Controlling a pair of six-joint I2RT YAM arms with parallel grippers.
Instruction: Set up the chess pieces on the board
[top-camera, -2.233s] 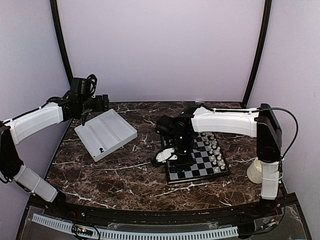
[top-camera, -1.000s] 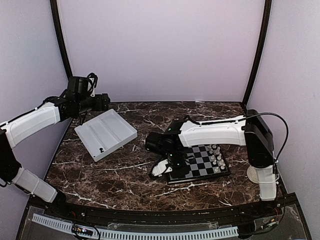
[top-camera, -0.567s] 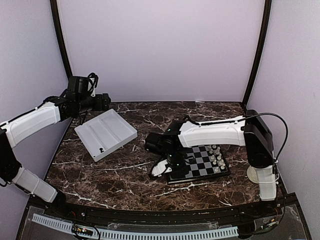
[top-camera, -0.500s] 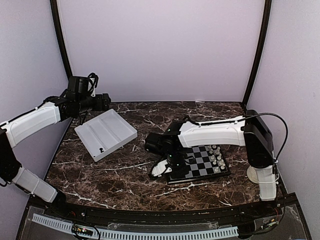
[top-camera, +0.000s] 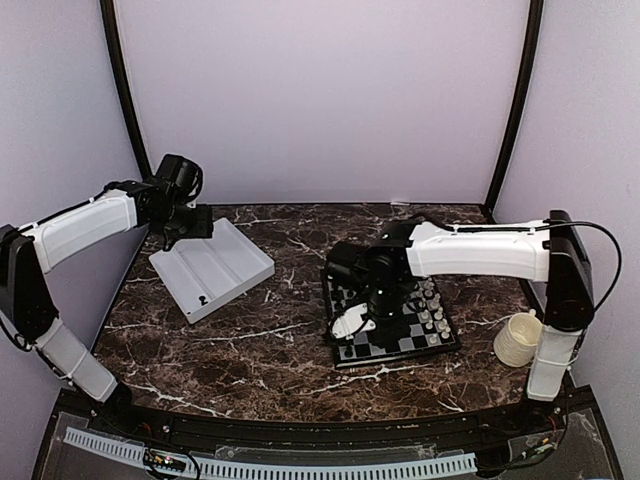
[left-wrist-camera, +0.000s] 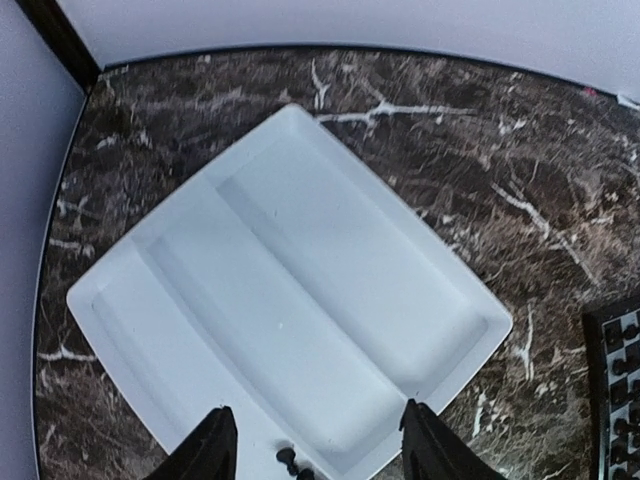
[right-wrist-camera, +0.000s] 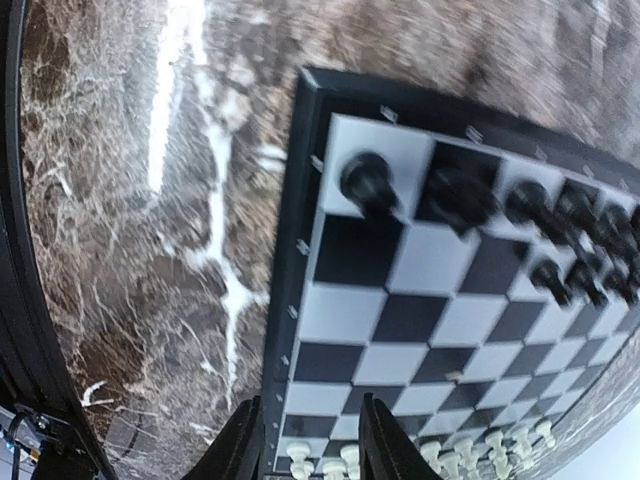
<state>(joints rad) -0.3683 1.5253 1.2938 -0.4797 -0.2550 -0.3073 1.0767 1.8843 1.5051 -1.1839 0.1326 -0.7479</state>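
Left jaws wide apart, empty, above the white tray (left-wrist-camera: 300, 300). One black chess piece (left-wrist-camera: 287, 458) lies at the end of a tray compartment. Right jaws part-open, empty, over the board (right-wrist-camera: 425, 260) edge. Black pieces (right-wrist-camera: 368, 185) stand along one board end, white pieces (right-wrist-camera: 490, 442) opposite.

my right gripper (top-camera: 350, 322) moved from left of the board (top-camera: 402, 341) to over it; my left gripper (top-camera: 190, 226) swung closer to the tray (top-camera: 226, 262).
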